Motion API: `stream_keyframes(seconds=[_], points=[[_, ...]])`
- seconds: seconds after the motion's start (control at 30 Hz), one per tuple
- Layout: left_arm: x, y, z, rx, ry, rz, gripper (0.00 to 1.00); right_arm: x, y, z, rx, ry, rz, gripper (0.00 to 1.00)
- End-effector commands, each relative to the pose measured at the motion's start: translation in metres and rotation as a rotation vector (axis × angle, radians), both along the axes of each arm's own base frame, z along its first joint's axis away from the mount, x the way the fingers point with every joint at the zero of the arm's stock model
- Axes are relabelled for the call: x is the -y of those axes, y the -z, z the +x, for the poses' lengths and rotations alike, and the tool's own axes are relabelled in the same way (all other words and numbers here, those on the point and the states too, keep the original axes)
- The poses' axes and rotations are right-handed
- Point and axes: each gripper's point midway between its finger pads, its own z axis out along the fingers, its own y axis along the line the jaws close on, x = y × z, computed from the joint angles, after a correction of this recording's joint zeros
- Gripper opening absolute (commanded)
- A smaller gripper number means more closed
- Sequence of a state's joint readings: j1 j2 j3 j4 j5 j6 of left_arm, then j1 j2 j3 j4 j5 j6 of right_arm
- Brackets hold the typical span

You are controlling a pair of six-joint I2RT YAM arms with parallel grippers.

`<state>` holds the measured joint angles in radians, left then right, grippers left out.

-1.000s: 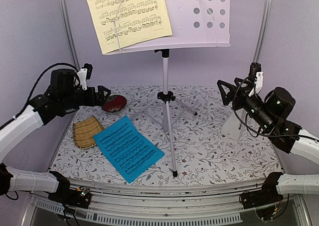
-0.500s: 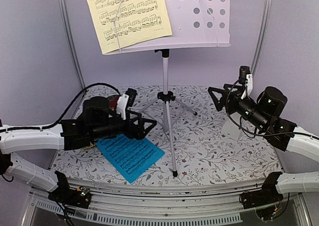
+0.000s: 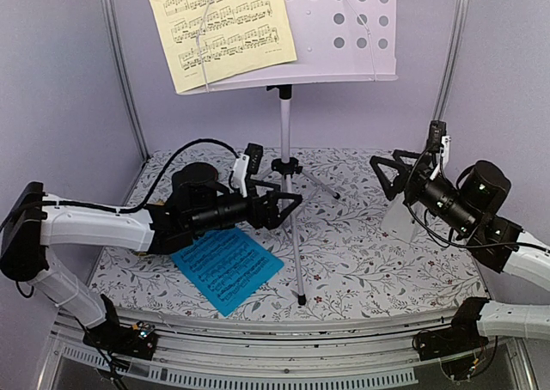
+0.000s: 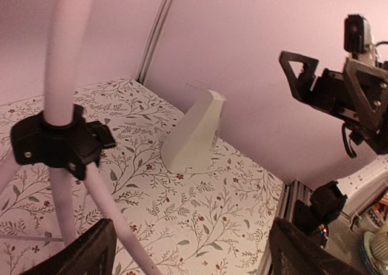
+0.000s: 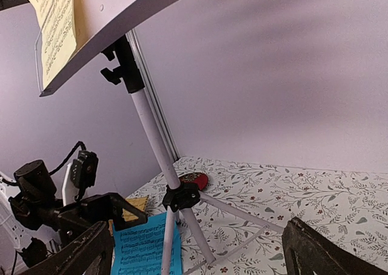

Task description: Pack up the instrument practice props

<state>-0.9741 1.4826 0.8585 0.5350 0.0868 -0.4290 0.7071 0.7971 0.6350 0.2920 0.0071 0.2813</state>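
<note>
We record the stand panel (image 3: 344, 21) as white, matt, perforated sheet. Its pole (image 4: 60, 57) looks like smooth metal tube with a faint sheen, and its collar (image 4: 54, 145) like black matt plastic. We find the yellow sheet (image 3: 223, 29) and blue sheet (image 3: 225, 265) matt paper, the metronome (image 4: 194, 135) smooth white plastic, and the desk (image 3: 369, 252) covered in a matt floral print.

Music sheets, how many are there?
2. The yellow sheet sits up on the stand; the blue sheet lies on the table, partly under the left arm. None looks hidden.
</note>
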Motion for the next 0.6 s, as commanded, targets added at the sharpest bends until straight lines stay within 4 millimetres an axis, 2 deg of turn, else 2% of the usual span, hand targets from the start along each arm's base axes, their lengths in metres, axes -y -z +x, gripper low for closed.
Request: stream_keyframes(seconds=[0.0, 0.07, 0.17, 0.57], points=[[-0.014, -0.018, 0.034, 0.014, -0.096, -0.068, 0.85, -0.003, 0.004, -0.008, -0.002, -0.044, 0.013, 0.99], [-0.018, -0.009, 0.045, -0.029, -0.129, -0.046, 0.78, -0.005, 0.006, -0.008, -0.007, -0.052, 0.008, 0.99], [-0.02, 0.002, 0.047, -0.061, -0.144, -0.052, 0.74, -0.006, 0.007, -0.007, -0.012, -0.056, 0.011, 0.99], [-0.008, 0.02, 0.063, -0.089, -0.178, -0.02, 0.59, -0.019, 0.016, -0.003, -0.035, -0.097, 0.001, 0.99]])
